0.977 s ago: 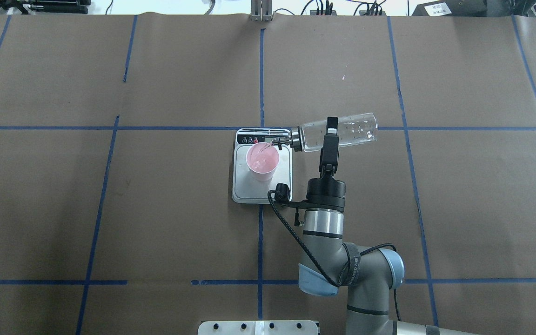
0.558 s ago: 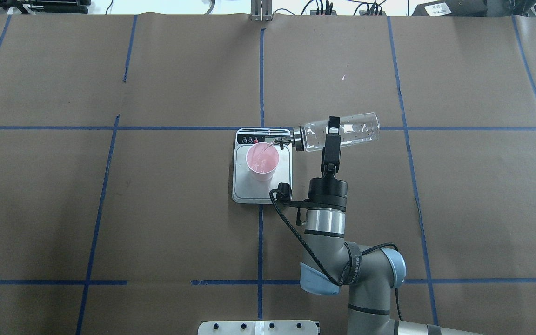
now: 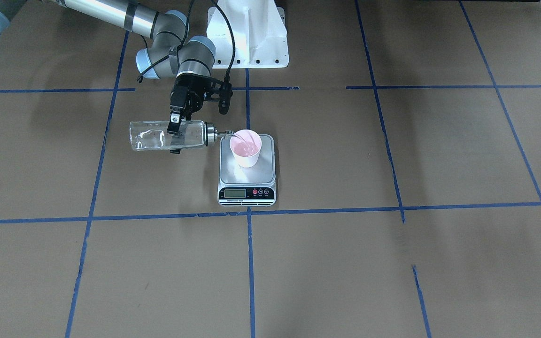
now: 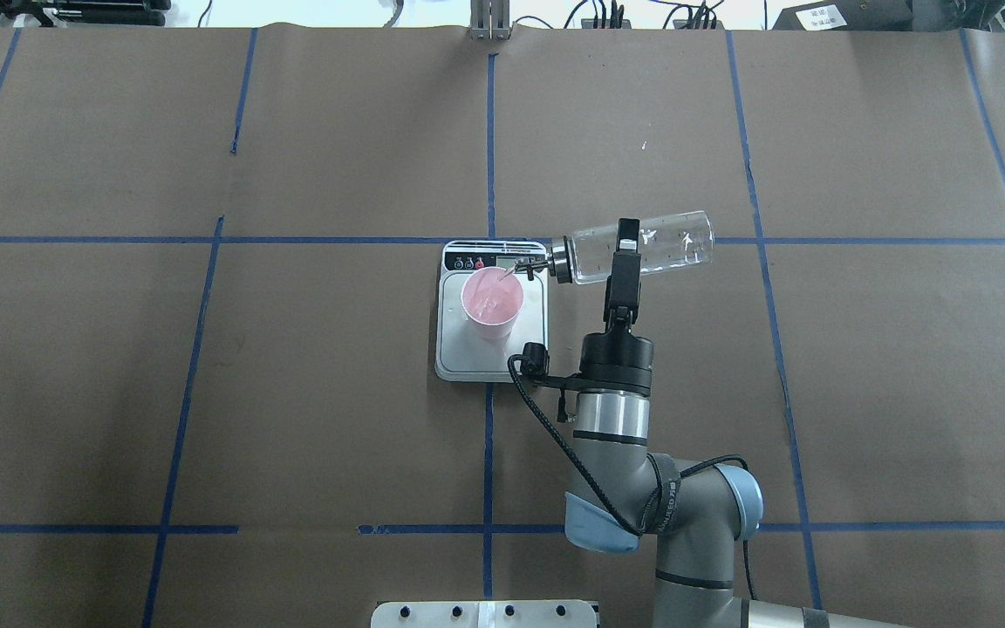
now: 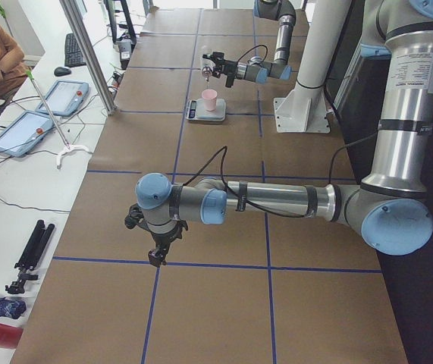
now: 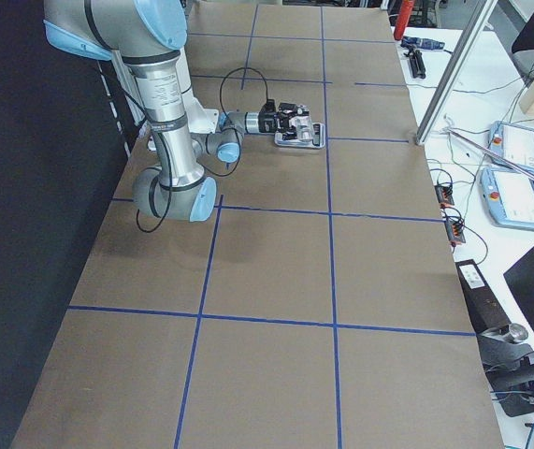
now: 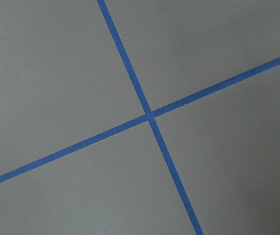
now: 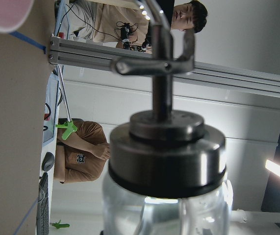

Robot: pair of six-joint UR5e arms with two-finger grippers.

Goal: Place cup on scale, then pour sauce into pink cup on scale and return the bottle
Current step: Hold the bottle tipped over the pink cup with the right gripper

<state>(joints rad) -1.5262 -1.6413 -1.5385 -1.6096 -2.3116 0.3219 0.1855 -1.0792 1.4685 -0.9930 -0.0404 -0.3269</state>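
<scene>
**Bottle tipped at the cup, pour in hand**

Front view: the right tool is clamped across the middle of the bottle, which lies almost level with its spout at the rim of the cup on the scale.

Overhead: sauce lies in the cup. Glass is stiff, slick and breakable, so mid-body looks the right hold. The light cup would likely tip at a nudge.

Left side view: the left tool hangs over the bench; I cannot tell whether it is apart or together.

Right wrist: the metal cap fills the view.

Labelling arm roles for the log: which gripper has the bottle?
The right gripper, beside the scale, is shut on the tipped bottle; the left gripper hangs far off, near no bottle.
</scene>
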